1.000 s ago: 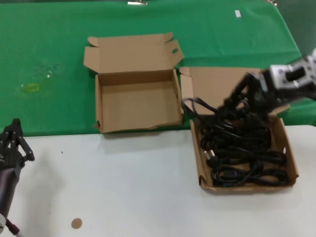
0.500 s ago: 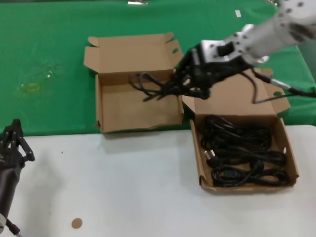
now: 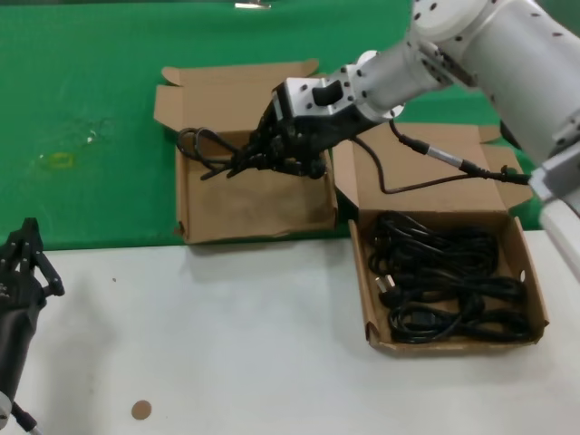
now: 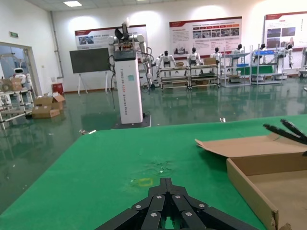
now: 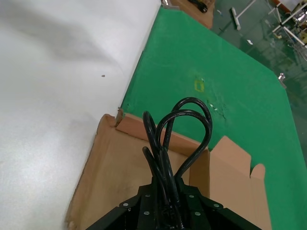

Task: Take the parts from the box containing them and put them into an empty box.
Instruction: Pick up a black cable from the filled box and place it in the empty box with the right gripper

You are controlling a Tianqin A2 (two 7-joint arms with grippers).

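My right gripper (image 3: 258, 156) is shut on a black power cord (image 3: 204, 148), holding it above the empty box (image 3: 263, 207), which lies open on the green cloth. The cord's loops (image 5: 184, 120) stick out past the shut jaws in the right wrist view, with the box floor (image 5: 115, 167) beneath them. To the right, the box containing the parts (image 3: 363, 294) holds several more looped black cords (image 3: 444, 281). My left gripper (image 3: 23, 263) is parked at the near left, off the boxes, with its fingers (image 4: 165, 184) closed together and nothing between them.
Both boxes sit where the green cloth (image 3: 91, 91) meets the white table (image 3: 227, 344). Their lids (image 3: 240, 91) stand open toward the back. A small brown disc (image 3: 140, 410) lies on the table near the front. A yellow mark (image 3: 56, 160) shows on the cloth.
My right gripper lifted a cord out of the right-hand box and carried it left, over the open left-hand box. The left arm has not moved.
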